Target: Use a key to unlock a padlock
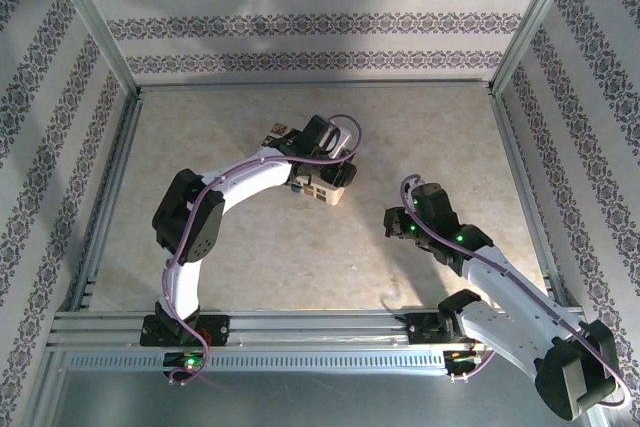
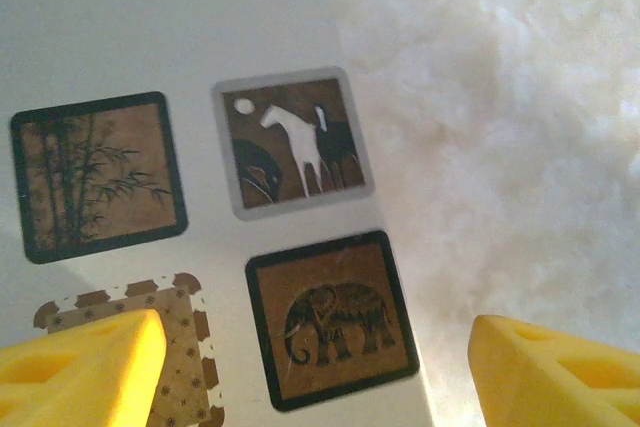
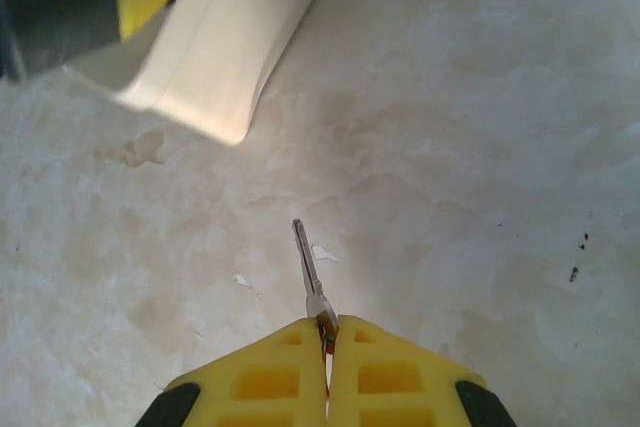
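Observation:
My right gripper [image 3: 328, 332] is shut on the key [image 3: 308, 267], a thin metal sliver whose blade sticks out forward over the table. In the top view this gripper [image 1: 392, 219] hovers right of the cream box [image 1: 325, 194]. A small blue and white piece, apparently the padlock [image 1: 298, 185], sits at the box's left side. My left gripper [image 1: 338, 169] is over the box and stands open [image 2: 315, 377]: one yellow finger [image 2: 80, 367] is above the box top, the other [image 2: 560, 377] is past the box's edge over the table. Nothing lies between them.
The box top [image 2: 200, 47] carries dark patterned squares with bamboo, horse and elephant pictures. A box corner [image 3: 230, 47] shows ahead and left of the key. Metal rails [image 1: 300, 332] and patterned walls [image 1: 300, 22] bound the marbled table [image 1: 440, 137].

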You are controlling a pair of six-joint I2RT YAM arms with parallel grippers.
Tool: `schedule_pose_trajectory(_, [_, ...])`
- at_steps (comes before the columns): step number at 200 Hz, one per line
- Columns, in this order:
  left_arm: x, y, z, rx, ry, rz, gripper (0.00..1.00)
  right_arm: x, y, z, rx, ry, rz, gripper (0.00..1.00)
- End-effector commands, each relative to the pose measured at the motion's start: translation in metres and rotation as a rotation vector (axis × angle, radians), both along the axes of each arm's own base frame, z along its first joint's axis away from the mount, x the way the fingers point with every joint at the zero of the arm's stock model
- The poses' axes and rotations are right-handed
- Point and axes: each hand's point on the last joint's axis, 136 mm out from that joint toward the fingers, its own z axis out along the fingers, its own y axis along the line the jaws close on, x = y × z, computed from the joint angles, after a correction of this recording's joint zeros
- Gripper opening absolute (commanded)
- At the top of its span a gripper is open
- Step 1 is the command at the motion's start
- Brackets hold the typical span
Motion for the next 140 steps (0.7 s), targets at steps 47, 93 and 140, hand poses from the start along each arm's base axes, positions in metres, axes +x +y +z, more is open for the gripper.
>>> schedule_pose_trajectory(47, [-0.048,-0.021,-0.005,-0.047,0.065,-0.043,0.79,-0.005,-0.004,0.000,0.026,0.038,-0.022,0.00])
schedule_pose_trajectory(93, [-0.043,-0.041,-0.008,-0.078,0.083,-0.076,0.79,-0.011,-0.006,0.000,0.041,0.042,-0.038,0.00])
schedule_pose_trajectory(140, [-0.031,-0.061,0.025,-0.141,0.048,-0.114,0.81,-0.014,-0.007,0.002,0.046,0.040,-0.031,0.00])
